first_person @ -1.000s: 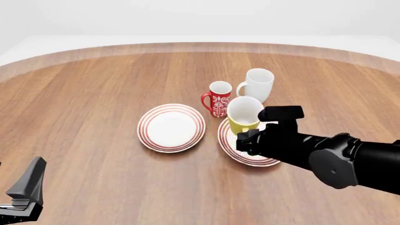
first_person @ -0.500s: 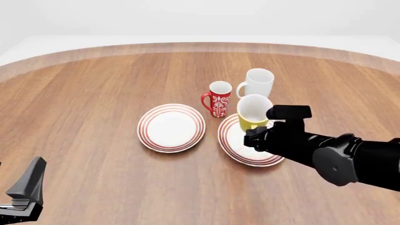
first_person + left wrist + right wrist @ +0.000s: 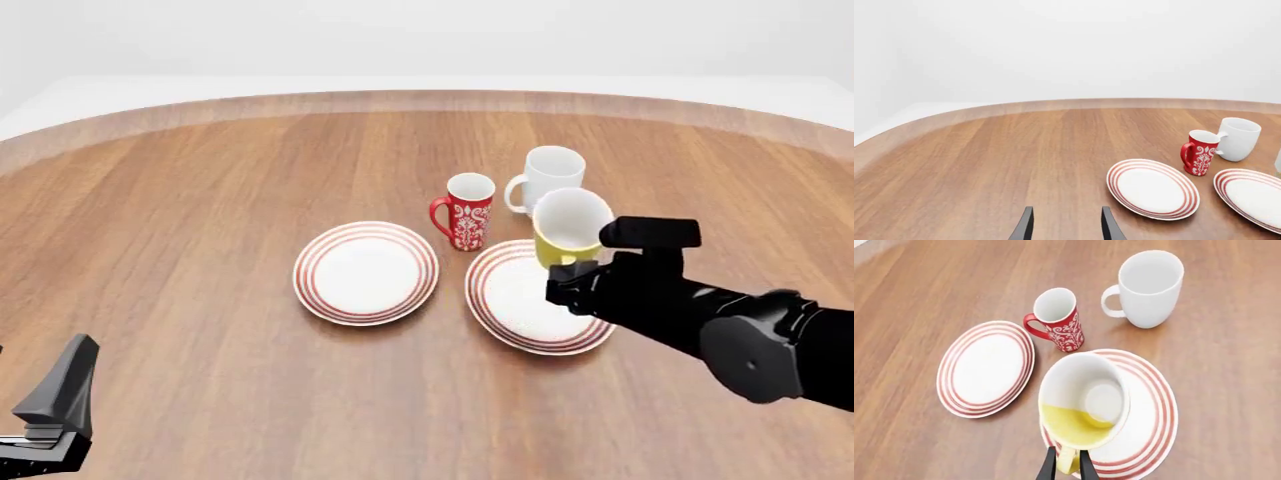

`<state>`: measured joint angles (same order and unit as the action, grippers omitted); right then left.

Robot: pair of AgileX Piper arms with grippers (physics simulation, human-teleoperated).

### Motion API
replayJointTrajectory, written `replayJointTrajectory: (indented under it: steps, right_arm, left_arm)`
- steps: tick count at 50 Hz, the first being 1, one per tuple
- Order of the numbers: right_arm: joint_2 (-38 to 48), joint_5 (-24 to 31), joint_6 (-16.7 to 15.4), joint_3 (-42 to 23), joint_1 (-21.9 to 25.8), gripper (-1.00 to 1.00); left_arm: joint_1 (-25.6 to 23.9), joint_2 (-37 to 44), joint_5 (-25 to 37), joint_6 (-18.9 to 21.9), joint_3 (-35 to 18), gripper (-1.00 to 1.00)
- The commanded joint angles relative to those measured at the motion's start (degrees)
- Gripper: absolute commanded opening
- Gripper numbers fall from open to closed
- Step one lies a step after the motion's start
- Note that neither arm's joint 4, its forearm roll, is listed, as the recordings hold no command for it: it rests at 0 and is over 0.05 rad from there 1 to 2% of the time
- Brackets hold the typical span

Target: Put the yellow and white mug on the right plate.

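Yellow and white mug is gripped by its handle in the right fingers, now carried up and rightward, above the far edge of the right plate; lowering is still needed. Left fingers are parted, idle. Mug: smooth, cylindrical, glossy. Plate: flat, red-ringed. Counter: wood-grain.

The right arm is glossy black, built of rounded, bulbous housings with a boxy block on top. Both grippers carry thin, dark, seemingly tapered fingers.
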<state>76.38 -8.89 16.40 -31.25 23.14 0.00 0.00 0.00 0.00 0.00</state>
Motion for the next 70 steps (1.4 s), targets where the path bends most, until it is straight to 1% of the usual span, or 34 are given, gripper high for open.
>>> replayJointTrajectory:
  steps: [1, 9, 11, 13, 14, 25, 29, 38, 48, 56, 65, 67, 69, 70]
  right_arm:
    - [-1.7, 0.4, 0.2, 0.2, -0.7, -1.00]
    - [-1.7, 0.4, 0.2, 0.2, -0.7, -1.00]
    - [0.0, -1.6, 0.0, 0.8, -1.5, -1.00]
    - [0.3, -2.0, 0.4, 1.4, -1.7, -1.00]
    - [2.2, -3.9, 0.4, 1.6, -2.0, -1.00]
    - [5.8, -6.5, 1.0, 1.0, -2.3, -1.00]
    - [6.4, -6.7, 0.7, 0.5, -2.6, -1.00]
    - [10.5, -9.2, 0.7, -0.6, -2.2, -1.00]
    - [15.5, -13.7, 1.8, -0.4, -3.1, -1.00]
    - [19.2, -17.3, 3.2, -0.2, -2.9, -1.00]
    - [21.0, -18.2, 3.6, -0.9, -3.5, -1.00]
    - [21.2, -17.8, 3.5, -1.4, -3.4, -1.00]
    - [20.3, -16.2, 3.5, -2.3, -3.2, -1.00]
    - [21.1, -17.3, 3.7, -2.1, -2.9, -1.00]
  left_arm:
    - [0.0, 0.0, 0.0, 0.0, 0.0, 1.00]
    - [0.0, 0.0, 0.0, 0.0, 0.0, 1.00]
    - [0.0, 0.0, 0.0, 0.0, 0.0, 1.00]
    - [0.0, 0.0, 0.0, 0.0, 0.0, 1.00]
    - [0.0, 0.0, 0.0, 0.0, 0.0, 1.00]
    - [0.0, 0.0, 0.0, 0.0, 0.0, 1.00]
    - [0.0, 0.0, 0.0, 0.0, 0.0, 1.00]
    - [0.0, 0.0, 0.0, 0.0, 0.0, 1.00]
    - [0.0, 0.0, 0.0, 0.0, 0.0, 1.00]
    - [0.0, 0.0, 0.0, 0.0, 0.0, 1.00]
    - [0.0, 0.0, 0.0, 0.0, 0.0, 1.00]
    - [0.0, 0.0, 0.0, 0.0, 0.0, 1.00]
    - [0.0, 0.0, 0.0, 0.0, 0.0, 1.00]
    - [0.0, 0.0, 0.0, 0.0, 0.0, 1.00]
